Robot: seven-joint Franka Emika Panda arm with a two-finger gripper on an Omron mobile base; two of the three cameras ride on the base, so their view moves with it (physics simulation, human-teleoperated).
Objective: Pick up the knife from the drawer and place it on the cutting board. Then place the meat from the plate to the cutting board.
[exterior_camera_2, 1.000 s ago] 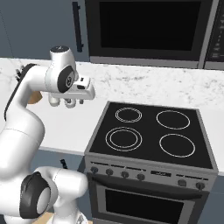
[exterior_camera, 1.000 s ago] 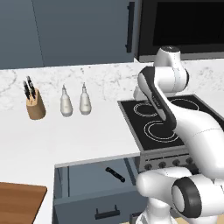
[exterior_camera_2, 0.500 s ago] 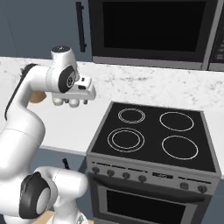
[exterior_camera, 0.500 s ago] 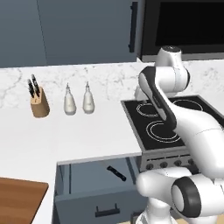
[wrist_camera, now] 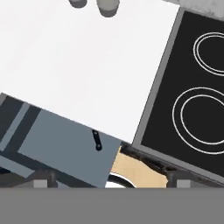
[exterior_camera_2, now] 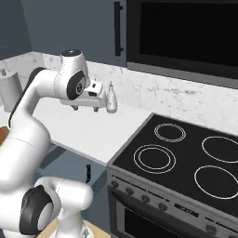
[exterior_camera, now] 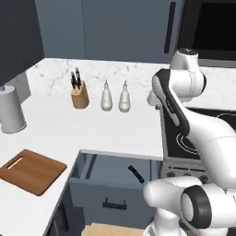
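While its jaws stand wide apart with nothing between them, the white arm's two-finger gripper [exterior_camera_2: 85, 108] hangs high above the white counter [exterior_camera: 110, 129], beside the black stovetop [exterior_camera_2: 186, 158].
Well below, the small black-handled knife [exterior_camera: 136, 174] lies in the open slate-blue drawer [exterior_camera: 99, 177]; two pale grey bottles [exterior_camera: 115, 97] and a tan wooden knife block [exterior_camera: 79, 94] stand behind, and the reddish-brown wooden cutting board [exterior_camera: 32, 169] lies far left.

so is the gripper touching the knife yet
Apart. In the left base view the gripper is up over the counter while the knife lies down in the open drawer, well clear of it.
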